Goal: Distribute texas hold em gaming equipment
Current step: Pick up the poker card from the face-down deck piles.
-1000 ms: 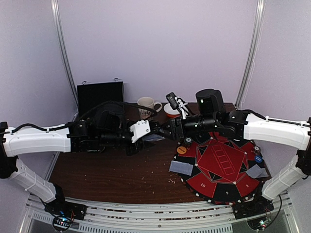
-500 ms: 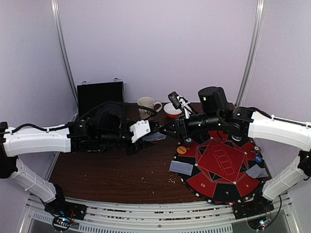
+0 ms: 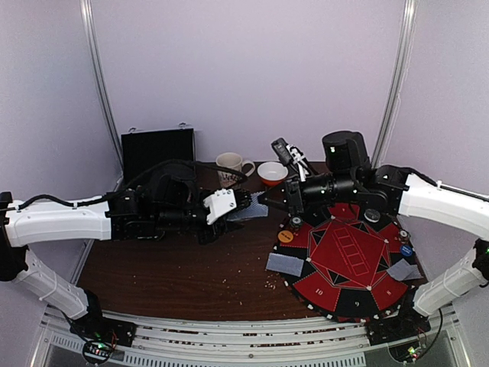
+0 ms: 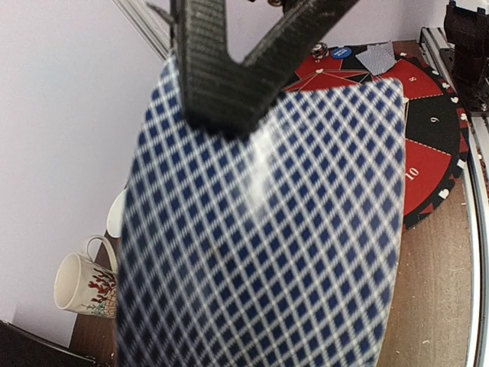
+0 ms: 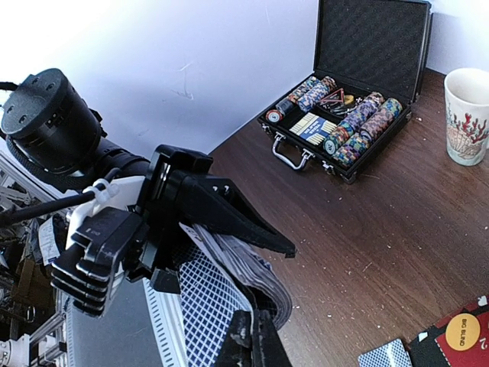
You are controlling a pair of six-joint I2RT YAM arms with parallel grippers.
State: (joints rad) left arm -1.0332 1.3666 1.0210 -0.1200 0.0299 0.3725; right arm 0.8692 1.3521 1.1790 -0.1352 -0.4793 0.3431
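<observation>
My left gripper (image 3: 241, 205) is shut on a deck of playing cards (image 5: 256, 264) and holds it out over the brown table. Its upper finger (image 5: 229, 214) lies across the deck. My right gripper (image 5: 257, 340) is shut on the edge of the top card (image 5: 200, 306), whose blue-checked back (image 4: 260, 229) fills the left wrist view and hides the left fingers there. In the top view the right gripper (image 3: 265, 200) meets that card (image 3: 250, 208) at mid table. Two cards (image 3: 286, 264) (image 3: 403, 269), an orange disc (image 3: 286, 236) and a blue disc (image 3: 406, 250) lie on the red-and-black mat (image 3: 348, 298).
An open black case (image 5: 344, 115) with rows of chips stands at the back left. A patterned mug (image 3: 233, 167) and an orange-and-white bowl (image 3: 271, 173) stand behind the grippers. Metal rails (image 3: 229, 336) run along the near edge.
My right gripper has closed on the top card and drawn back to the right, sliding the card partly off the deck. The left arm has stayed still.
</observation>
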